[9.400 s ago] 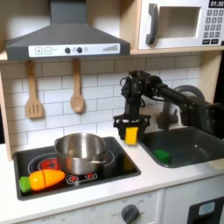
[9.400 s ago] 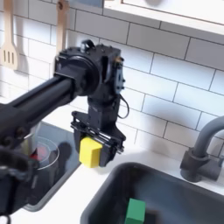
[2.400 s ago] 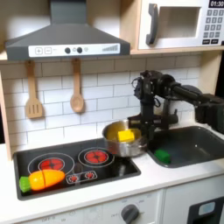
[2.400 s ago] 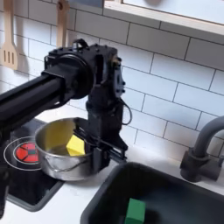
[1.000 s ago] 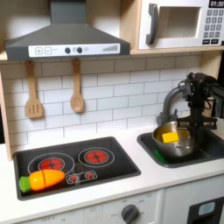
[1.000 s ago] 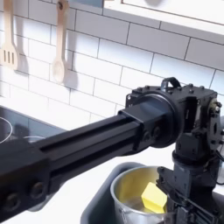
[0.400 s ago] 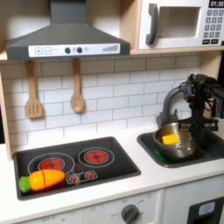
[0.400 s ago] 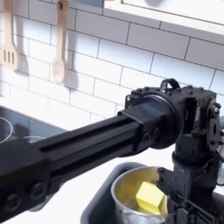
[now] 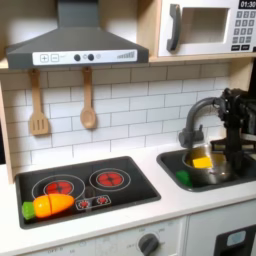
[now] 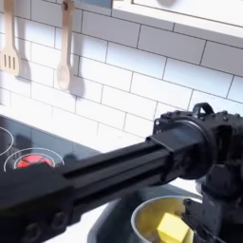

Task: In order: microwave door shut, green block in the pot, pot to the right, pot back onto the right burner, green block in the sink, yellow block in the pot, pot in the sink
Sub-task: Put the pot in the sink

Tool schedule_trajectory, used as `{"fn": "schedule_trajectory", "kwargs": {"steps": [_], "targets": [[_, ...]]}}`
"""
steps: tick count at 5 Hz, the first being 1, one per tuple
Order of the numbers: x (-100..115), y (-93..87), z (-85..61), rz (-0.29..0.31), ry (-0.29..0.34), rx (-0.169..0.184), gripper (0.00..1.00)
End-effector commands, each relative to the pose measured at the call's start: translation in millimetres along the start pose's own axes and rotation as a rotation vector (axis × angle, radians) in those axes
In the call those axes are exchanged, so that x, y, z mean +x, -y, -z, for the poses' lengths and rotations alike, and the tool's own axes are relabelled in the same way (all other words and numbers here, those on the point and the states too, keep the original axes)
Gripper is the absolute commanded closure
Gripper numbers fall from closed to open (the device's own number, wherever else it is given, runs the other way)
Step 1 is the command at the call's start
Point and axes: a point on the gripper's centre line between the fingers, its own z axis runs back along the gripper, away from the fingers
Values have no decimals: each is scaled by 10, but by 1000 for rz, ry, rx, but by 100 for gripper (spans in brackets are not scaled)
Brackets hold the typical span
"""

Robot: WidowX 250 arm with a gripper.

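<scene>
Inside the sink point(image 9: 243, 180), at the first exterior view's right, the pot point(image 9: 214, 167) sits low in the basin with the yellow block point(image 9: 202, 161) lying in it, while the green block point(image 9: 185, 178) rests on the sink floor just beside the pot, toward the first exterior view's left. Above the pot the arm comes down from the first exterior view's right edge, and its gripper point(image 9: 231, 150) hangs at the pot's right rim; whether the claw is apart or clamped on that rim cannot be told from either picture. Behind it stands the dark curved faucet point(image 9: 192, 117). High on the shelf, the microwave door point(image 9: 200, 28) lies flush with the cabinet, its grey handle upright. On the stove point(image 9: 85, 189), both burners are bare, and the toy carrot point(image 9: 47, 206) lies at the front corner at the first exterior view's left. Two wooden utensils point(image 9: 88, 100) hang on the tiled wall beneath the hood point(image 9: 75, 42). Close up in the second exterior view, the black arm point(image 10: 133, 185) sweeps across the lower half, and beneath it the pot point(image 10: 150, 216) shows its rim with the yellow block point(image 10: 172, 229) on its floor.
</scene>
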Motion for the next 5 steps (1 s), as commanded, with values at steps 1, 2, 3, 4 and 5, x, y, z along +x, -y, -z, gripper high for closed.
{"fn": "schedule_trajectory", "kwargs": {"steps": [1,2,3,4,5], "targets": [[-10,-94,7,-14,-7,29,0],[-44,-124,-47,-20,7,45,0],[-101,-185,-57,-44,1,49,0],[-180,-364,-130,-114,8,64,0],[-230,-518,-321,-159,47,100,0]]}}
